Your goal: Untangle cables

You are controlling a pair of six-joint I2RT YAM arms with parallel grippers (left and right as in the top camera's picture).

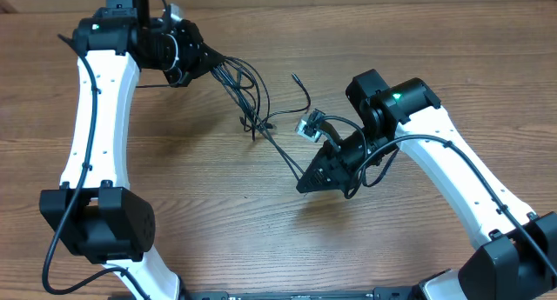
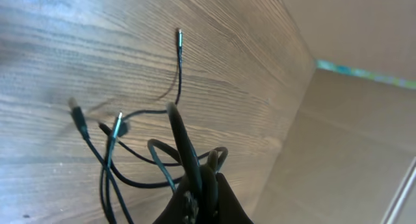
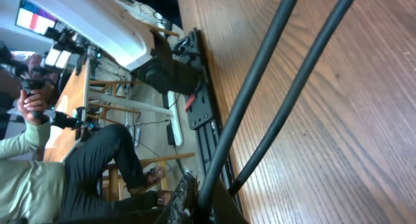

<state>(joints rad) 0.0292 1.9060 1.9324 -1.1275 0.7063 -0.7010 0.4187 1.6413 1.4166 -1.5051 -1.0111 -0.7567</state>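
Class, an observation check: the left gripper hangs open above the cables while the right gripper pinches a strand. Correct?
No. The left gripper is shut on the cables, as the left wrist view shows; the right gripper does pinch a strand.

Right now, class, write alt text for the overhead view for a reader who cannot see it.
Thin black cables stretch in a tangle between two robot grippers over a wooden table. The left gripper and the right gripper are each shut on them.

My two arms, one tangle.
Left gripper and right gripper each pinch the cables strung between them.
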